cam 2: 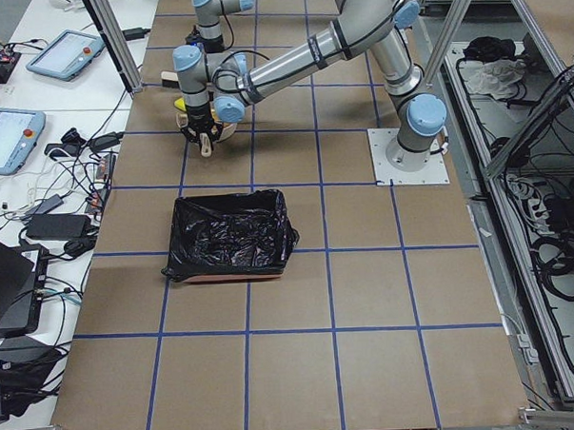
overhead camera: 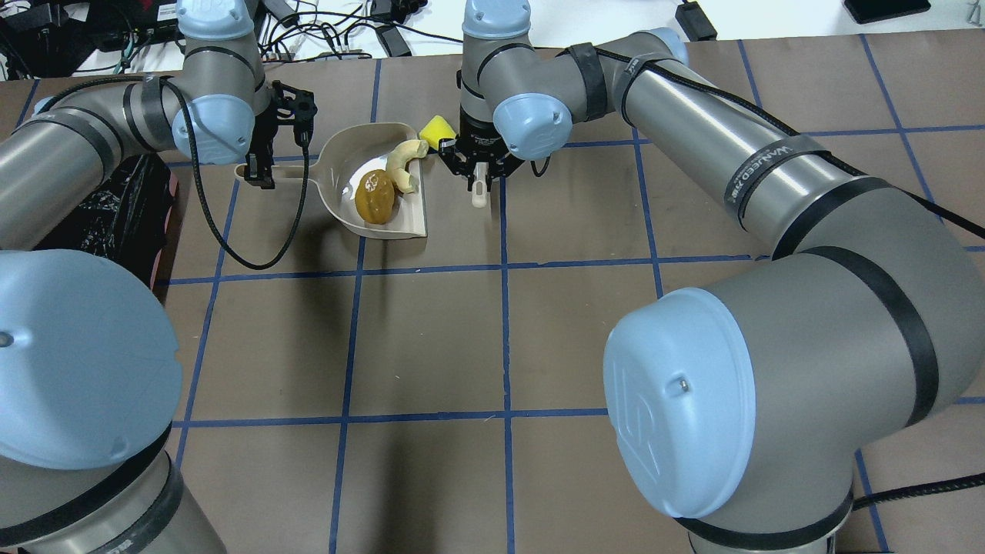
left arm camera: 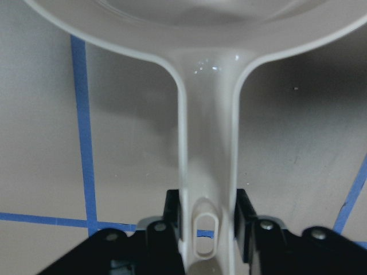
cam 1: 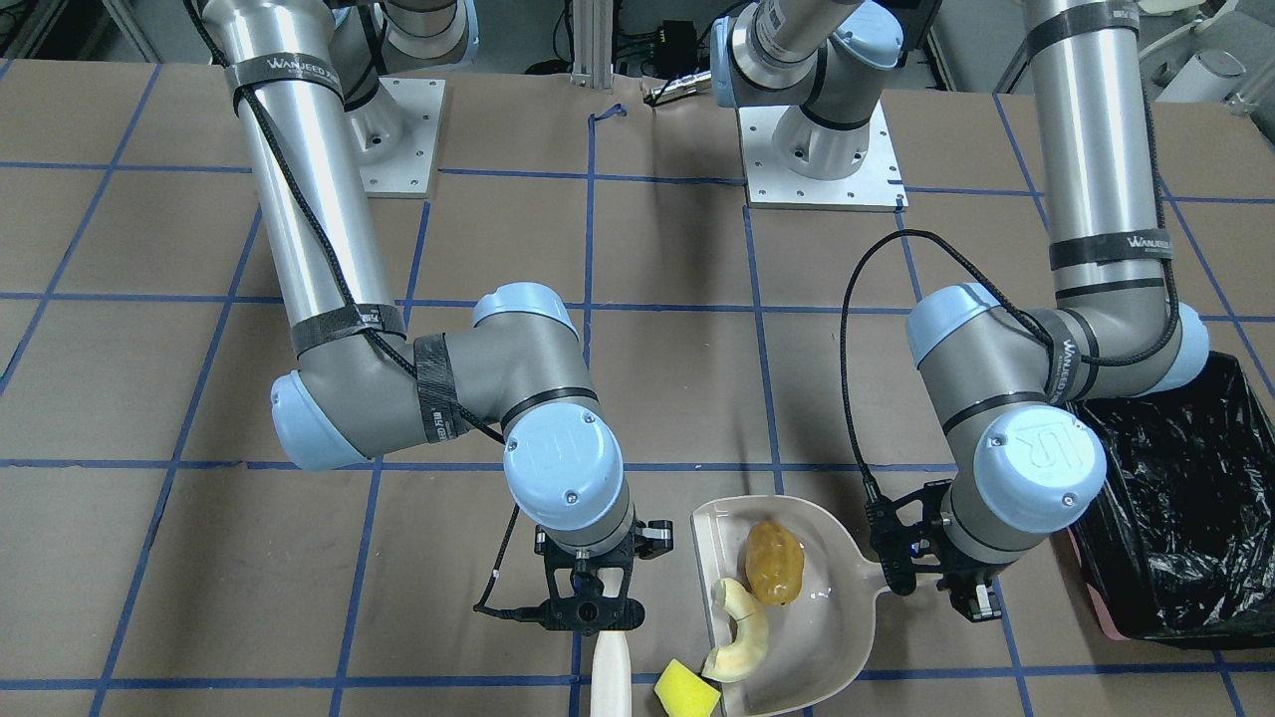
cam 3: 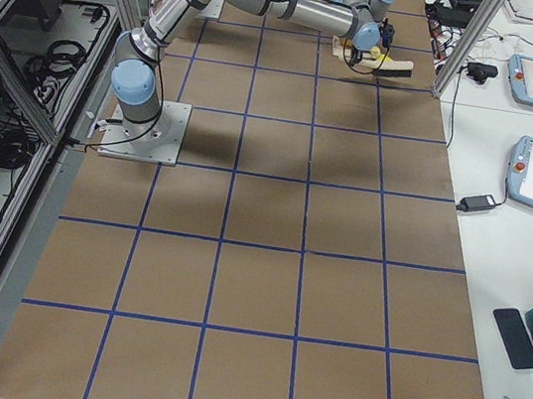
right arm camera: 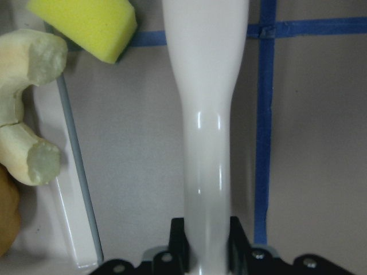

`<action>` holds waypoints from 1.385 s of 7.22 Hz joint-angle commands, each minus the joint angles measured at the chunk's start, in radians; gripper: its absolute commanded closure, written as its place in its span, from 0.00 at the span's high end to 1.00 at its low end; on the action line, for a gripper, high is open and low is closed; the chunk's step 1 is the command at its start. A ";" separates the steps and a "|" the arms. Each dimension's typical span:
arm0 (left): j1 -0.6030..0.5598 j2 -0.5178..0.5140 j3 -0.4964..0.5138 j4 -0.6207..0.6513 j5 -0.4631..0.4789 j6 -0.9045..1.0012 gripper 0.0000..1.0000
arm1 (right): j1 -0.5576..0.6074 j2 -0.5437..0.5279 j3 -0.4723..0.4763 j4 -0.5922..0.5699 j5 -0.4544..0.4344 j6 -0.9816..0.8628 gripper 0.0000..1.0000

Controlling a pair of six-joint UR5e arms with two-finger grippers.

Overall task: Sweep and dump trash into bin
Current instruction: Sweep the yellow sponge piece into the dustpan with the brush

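Right jaws clamp the white sweeper handle (right arm camera: 206,143), left jaws the dustpan handle (left arm camera: 207,172). Yellow wedge (right arm camera: 86,26) sits just left of the sweeper, outside the pan's lip.

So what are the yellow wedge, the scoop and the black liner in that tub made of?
Yellow wedge: looks like foam or sponge, matte with a finely pored surface.
Scoop: seemingly hard moulded plastic, off-white and glossy, with light glints along its handle.
Black liner: thin plastic film, judging by its crinkles and shiny highlights.
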 commanded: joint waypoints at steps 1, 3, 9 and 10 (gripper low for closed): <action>-0.001 -0.002 0.001 0.000 -0.001 -0.001 0.07 | 0.016 0.008 -0.005 0.002 0.003 0.031 0.00; -0.003 -0.003 -0.001 0.002 0.000 -0.001 0.07 | 0.054 0.013 -0.004 0.004 -0.001 0.043 0.00; -0.003 -0.003 0.001 0.002 -0.001 0.001 0.07 | 0.183 0.015 0.000 0.034 -0.012 0.152 0.00; -0.003 -0.003 0.001 0.002 -0.001 0.001 0.07 | 0.204 0.008 0.000 0.043 -0.003 0.192 0.00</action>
